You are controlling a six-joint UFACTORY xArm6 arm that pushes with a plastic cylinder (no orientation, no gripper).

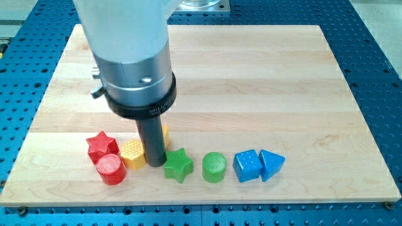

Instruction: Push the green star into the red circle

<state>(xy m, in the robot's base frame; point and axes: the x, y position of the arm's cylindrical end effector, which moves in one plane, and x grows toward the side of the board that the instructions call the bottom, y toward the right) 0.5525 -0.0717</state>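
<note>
The green star (178,164) lies near the view's bottom, centre-left. The red circle (111,169), a short red cylinder, sits to its left, with a yellow hexagon (133,154) between them. My tip (155,164) rests on the board just left of the green star, touching or almost touching it, and right of the yellow hexagon. The rod hides part of another yellow block (165,134) behind it.
A red star (102,145) sits just above the red circle. Right of the green star in a row are a green cylinder (214,167), a blue cube (247,166) and a blue triangular block (271,164). The wooden board (251,88) ends close below the row.
</note>
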